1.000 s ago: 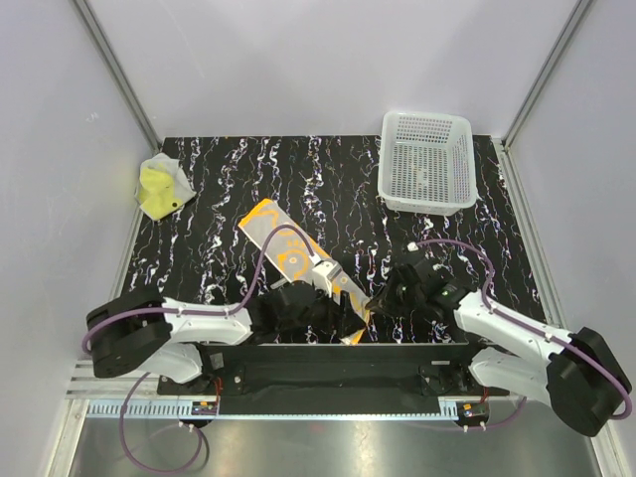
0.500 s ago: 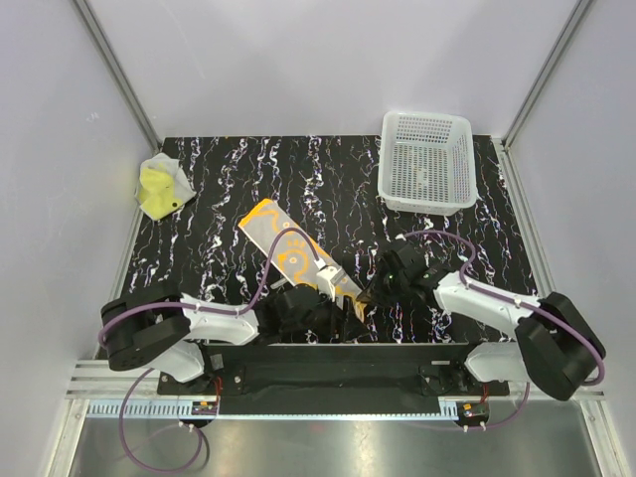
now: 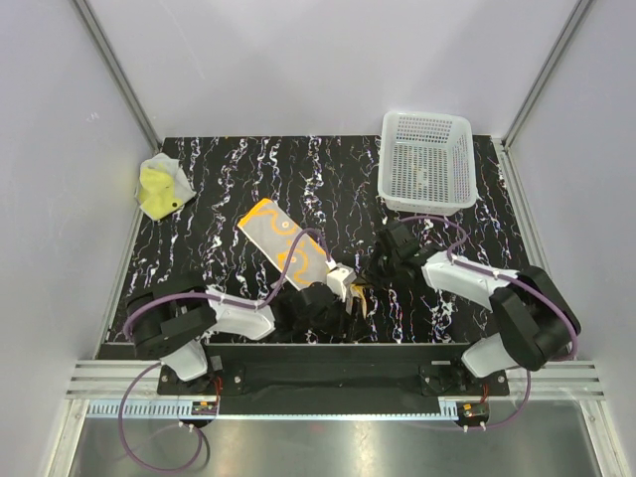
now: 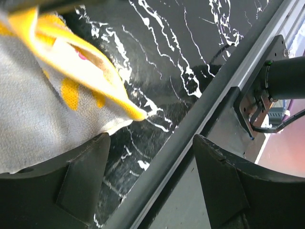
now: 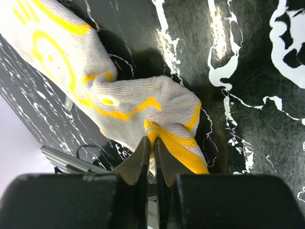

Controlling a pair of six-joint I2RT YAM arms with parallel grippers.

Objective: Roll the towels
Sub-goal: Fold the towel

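Black marbled table (image 3: 229, 179): R fingers (image 5: 141, 160) pinch orange towel (image 5: 119, 100); L fingers (image 4: 81, 176) apart.

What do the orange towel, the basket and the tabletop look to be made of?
Orange towel: soft woven cloth, likely cotton terry, matte; fuzzy looped weave shows up close.
Basket: white moulded plastic, by its regular grid of holes.
Tabletop: smooth black marble-pattern surface with white veins, slight sheen; laminate or stone, cannot tell.
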